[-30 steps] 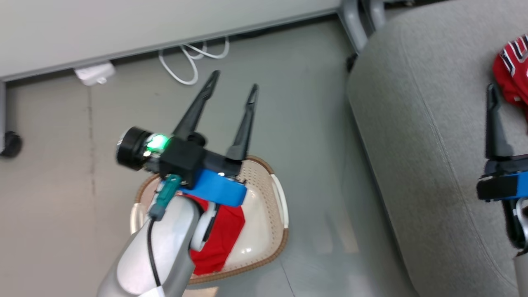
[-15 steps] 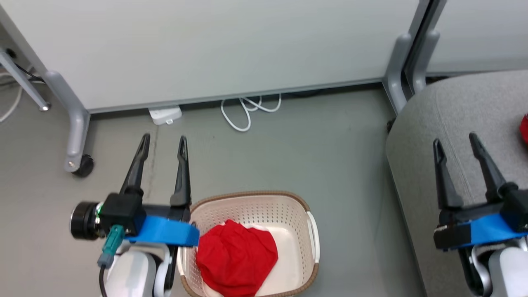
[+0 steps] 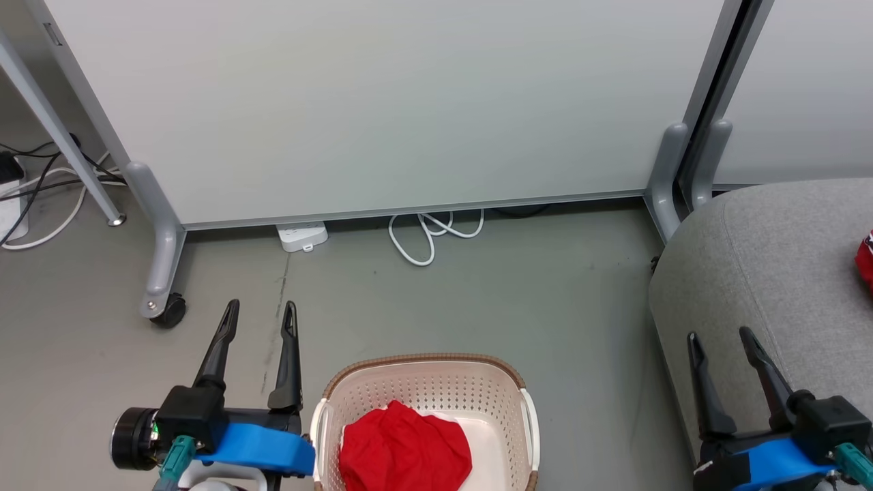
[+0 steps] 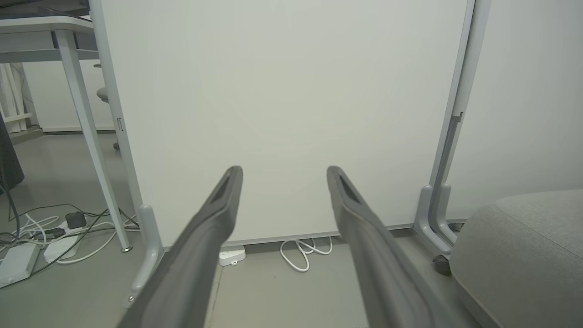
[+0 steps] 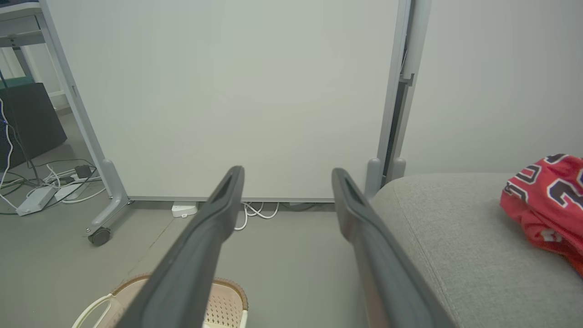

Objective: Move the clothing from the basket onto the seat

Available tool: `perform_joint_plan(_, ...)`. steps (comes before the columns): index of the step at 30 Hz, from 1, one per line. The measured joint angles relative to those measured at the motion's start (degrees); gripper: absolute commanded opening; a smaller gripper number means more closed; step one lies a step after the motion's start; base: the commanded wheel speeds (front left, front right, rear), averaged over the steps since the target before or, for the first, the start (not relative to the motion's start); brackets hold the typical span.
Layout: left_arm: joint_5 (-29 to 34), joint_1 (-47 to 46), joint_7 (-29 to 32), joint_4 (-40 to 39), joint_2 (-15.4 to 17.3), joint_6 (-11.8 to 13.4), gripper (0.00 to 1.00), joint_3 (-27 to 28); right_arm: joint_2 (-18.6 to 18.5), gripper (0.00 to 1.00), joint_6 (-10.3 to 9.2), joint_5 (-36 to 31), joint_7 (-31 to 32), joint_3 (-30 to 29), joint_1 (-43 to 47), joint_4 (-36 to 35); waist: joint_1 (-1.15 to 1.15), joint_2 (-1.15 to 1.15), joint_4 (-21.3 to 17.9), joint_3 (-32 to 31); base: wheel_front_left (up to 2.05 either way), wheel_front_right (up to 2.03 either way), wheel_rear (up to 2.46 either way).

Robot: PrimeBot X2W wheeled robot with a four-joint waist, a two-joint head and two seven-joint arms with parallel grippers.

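Red garment (image 3: 405, 450) is lying in the basket (image 3: 423, 357), jersey (image 5: 542, 200) on the seat (image 3: 771, 273); left gripper (image 3: 262, 305) and right gripper (image 3: 719, 334) are hanging open, empty.

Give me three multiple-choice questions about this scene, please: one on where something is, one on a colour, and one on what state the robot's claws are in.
1. The left gripper and right gripper are: A) both open and empty; B) both shut on cloth; C) one open, one shut.
2. The garment lying in the basket is: A) blue; B) red; C) white.
3. The lettered jersey lies: A) in the basket; B) on the grey seat; C) in the left gripper.

Answers:
1 A: each gripper stands spread, with nothing held in it.
2 B: a plain red heap shows inside the cream walls.
3 B: it rests on the seat's fabric top, apart from both grippers.
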Motion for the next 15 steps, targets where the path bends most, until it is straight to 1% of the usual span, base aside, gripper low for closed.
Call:
perform_joint_plan(5, 0.3, 1.1, 0.0, 0.5, -0.2, -0.5, 1.0, 1.2, 0.6, 1.0, 0.0, 0.1, 0.0, 0.0, 1.6, 0.3, 0.0, 0.0, 0.1, -0.6, 0.0, 0.0, 0.0)
perform_joint_plan(15, 0.7, 1.5, 0.0, 1.3, -0.4, -1.1, 1.0, 1.5, 0.9, 1.0, 0.0, 0.1, 0.0, 0.5, 1.8, 0.6, 0.0, 0.0, -0.1, -0.8, 0.0, 0.0, 0.0)
